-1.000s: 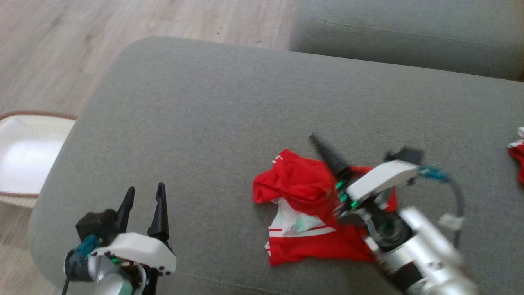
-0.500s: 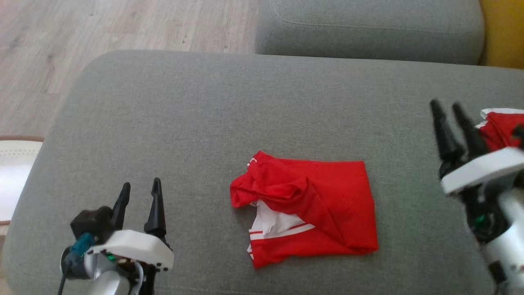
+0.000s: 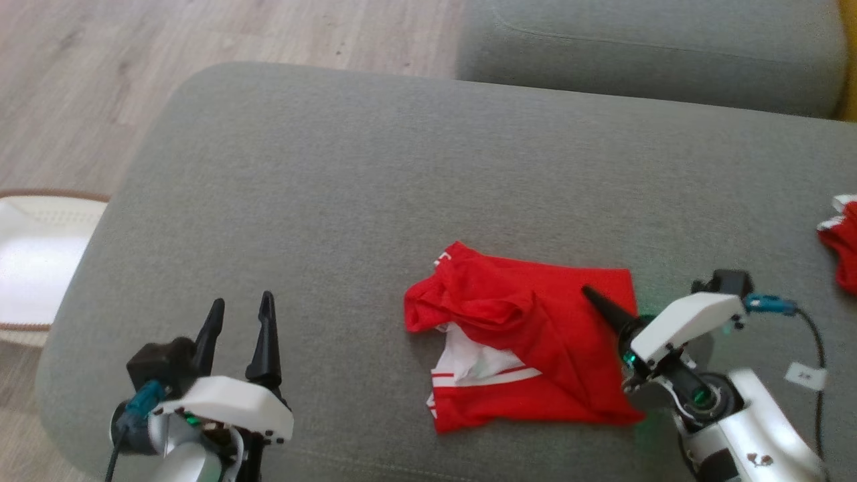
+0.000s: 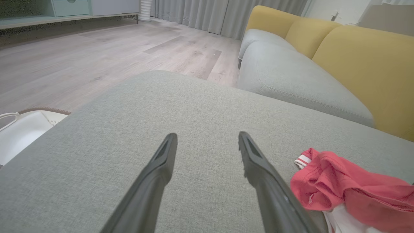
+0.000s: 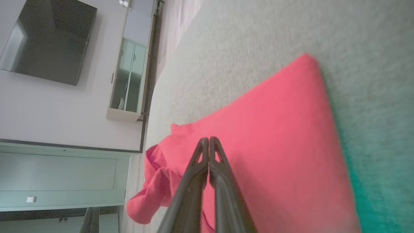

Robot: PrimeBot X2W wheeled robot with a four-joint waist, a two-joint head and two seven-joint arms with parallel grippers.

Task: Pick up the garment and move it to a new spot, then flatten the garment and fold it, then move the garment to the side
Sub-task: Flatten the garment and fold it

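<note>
1. Right gripper (image 3: pixel 589 292) hangs low over the upper right part of the red garment (image 3: pixel 529 348), its two dark fingers pressed together with nothing seen between them. Whether the tips touch the cloth cannot be told.
2. Seen from the right wrist, the closed fingers point across a smooth, flat stretch of red fabric toward a bunched fold at the far end.
3. Crumpled and half unfolded, the garment lies on the grey seat cushion (image 3: pixel 402 167), right of centre and near the front edge in the head view. Its left side is gathered into folds. A white panel and white stripes show along its lower left.
4. A green glow falls on the cushion just beside the right wrist, and a black cable with a white tag trails from it.
5. Left gripper (image 3: pixel 242 301) sits at the lower left over bare cushion, fingers spread apart and holding nothing, well apart from the garment.
6. A second red-and-white cloth (image 3: pixel 845 244) lies at the cushion's far right edge, well apart from the garment.
7. A white basket (image 3: pixel 33 261) with a brown rim stands on the wooden floor (image 3: pixel 201 33) beside the cushion's left end. Another grey cushion (image 3: pixel 643 53) lies beyond, and the left wrist view shows it backed by yellow backrests (image 4: pixel 365 64).
</note>
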